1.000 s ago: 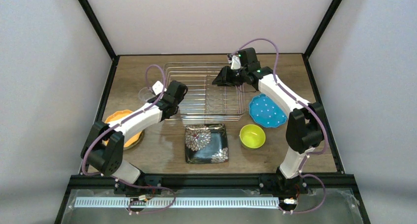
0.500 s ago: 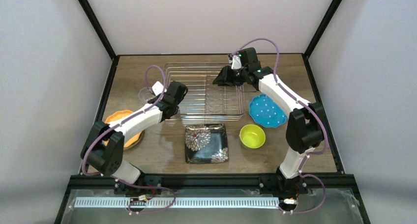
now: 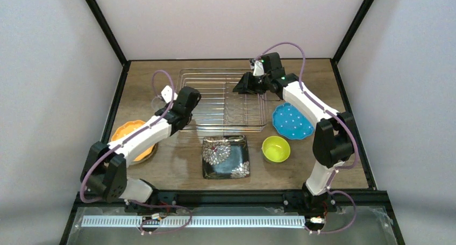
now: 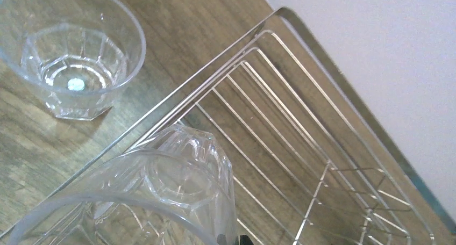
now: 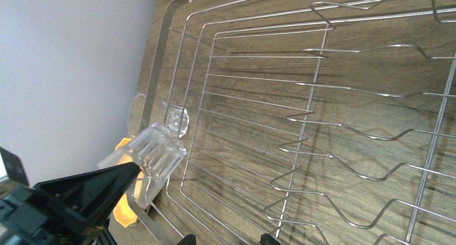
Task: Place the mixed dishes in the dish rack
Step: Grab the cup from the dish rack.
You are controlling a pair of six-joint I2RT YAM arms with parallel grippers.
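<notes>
Wood-grain surface (image 3: 177,167) inside a black frame (image 3: 101,19), shut in by pale walls (image 3: 226,19) on the left, right and far sides.

Nearest, at the middle: black square floral plate (image 3: 226,157), flat on the wood. Just right of it: yellow-green bowl (image 3: 276,149), mouth up. At the near left: orange plate (image 3: 125,132), partly hidden under the left arm (image 3: 142,137). Farther back on the right, beyond the bowl: blue white-dotted plate (image 3: 292,121), just beside the right side of the rack. Beyond the floral plate, at mid-surface: dish rack (image 3: 228,130), silver wire with low sides, wood showing through the bare grid. Left of the rack, near its left rim but not touching: second glass cup (image 4: 72,51), upright on the wood, mouth up.

Clenched on the held glass cup (image 4: 177,186): left claw (image 5: 134,174), gripping at the rim end. Cup tilted, mouth toward the claw, base pointing away over the rack, raised above the left rim; cannot tell whether it touches the wire. Released, fingers apart with only wire and wood between them: right claw (image 5: 226,237), hanging over the far right part of the rack, well apart from the held glass cup and across the rack from it.
</notes>
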